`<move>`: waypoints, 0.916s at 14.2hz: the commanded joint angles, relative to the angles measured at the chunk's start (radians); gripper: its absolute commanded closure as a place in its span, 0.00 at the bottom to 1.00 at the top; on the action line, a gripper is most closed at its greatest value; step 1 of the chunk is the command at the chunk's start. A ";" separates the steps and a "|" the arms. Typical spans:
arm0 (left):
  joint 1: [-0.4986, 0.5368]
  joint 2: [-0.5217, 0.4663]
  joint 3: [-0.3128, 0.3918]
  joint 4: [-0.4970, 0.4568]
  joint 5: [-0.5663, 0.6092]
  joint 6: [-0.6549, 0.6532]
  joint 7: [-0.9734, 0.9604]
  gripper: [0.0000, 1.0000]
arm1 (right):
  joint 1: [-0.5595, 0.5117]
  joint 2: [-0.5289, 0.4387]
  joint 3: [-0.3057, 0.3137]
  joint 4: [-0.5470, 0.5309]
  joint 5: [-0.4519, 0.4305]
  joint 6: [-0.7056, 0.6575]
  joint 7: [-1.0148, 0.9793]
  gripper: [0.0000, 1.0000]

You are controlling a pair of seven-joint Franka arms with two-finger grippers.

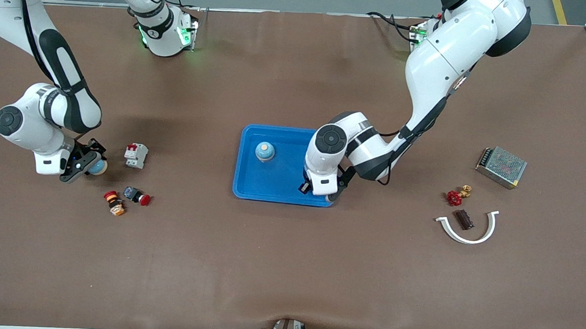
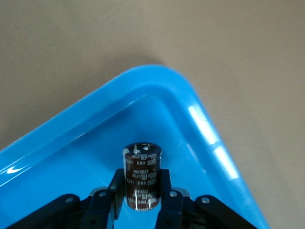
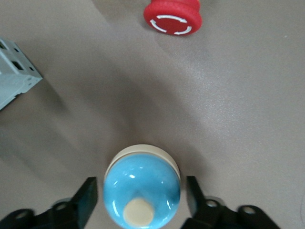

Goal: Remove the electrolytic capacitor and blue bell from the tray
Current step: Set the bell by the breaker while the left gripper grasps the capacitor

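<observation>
Nearest the front camera lies a white curved bracket (image 1: 469, 229) toward the left arm's end of the table (image 1: 287, 266), with a small dark brown block (image 1: 463, 219) inside its curve and a red-handled valve (image 1: 457, 196) just farther from the camera. A metal mesh-covered box (image 1: 501, 166) sits farther still. At the middle of the table is a blue tray (image 1: 251, 182) holding a blue bell (image 1: 265, 151) with a cream button on top. The left end effector (image 1: 319, 190) is low over the tray's corner toward the left arm's end, on the side nearer the camera; the left wrist view shows its fingers (image 2: 167, 188) closed tightly on a dark brown capacitor (image 2: 141, 175) held upright just inside the tray's rounded corner. Toward the right arm's end, the right end effector (image 1: 84, 163) is down at a second blue bell (image 3: 142, 186) that rests on the table; its fingers (image 3: 86, 195) stand wide on either side of that bell, with small gaps showing. Close by are a white circuit breaker (image 1: 136, 155), a red push button (image 1: 137, 195) and an orange and red switch (image 1: 114, 203), the last nearest the camera.
</observation>
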 commanded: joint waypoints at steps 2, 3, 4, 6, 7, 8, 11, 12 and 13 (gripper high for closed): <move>0.014 -0.079 -0.001 -0.003 -0.013 -0.086 0.127 1.00 | -0.030 -0.024 0.020 0.001 -0.001 -0.008 -0.003 0.00; 0.028 -0.099 -0.003 -0.005 -0.014 -0.106 0.141 1.00 | -0.030 -0.041 0.022 0.004 0.002 -0.027 0.000 0.00; 0.051 -0.117 -0.021 -0.005 -0.016 -0.130 0.164 1.00 | -0.029 -0.055 0.022 0.018 0.007 -0.072 0.006 0.00; 0.156 -0.136 -0.125 -0.008 -0.016 -0.216 0.221 1.00 | -0.026 -0.090 0.022 0.084 0.036 -0.218 0.040 0.00; 0.232 -0.148 -0.189 -0.012 -0.016 -0.259 0.256 1.00 | -0.019 -0.104 0.022 0.128 0.050 -0.304 0.081 0.00; 0.302 -0.149 -0.258 -0.017 -0.014 -0.303 0.285 1.00 | -0.013 -0.112 0.025 0.179 0.051 -0.387 0.139 0.00; 0.492 -0.171 -0.409 -0.037 -0.010 -0.434 0.392 1.00 | 0.022 -0.116 0.028 0.303 0.060 -0.579 0.299 0.00; 0.540 -0.183 -0.440 -0.055 -0.008 -0.454 0.426 1.00 | 0.048 -0.131 0.028 0.312 0.077 -0.602 0.351 0.00; 0.586 -0.201 -0.461 -0.081 -0.004 -0.460 0.469 1.00 | 0.083 -0.153 0.028 0.313 0.088 -0.610 0.417 0.00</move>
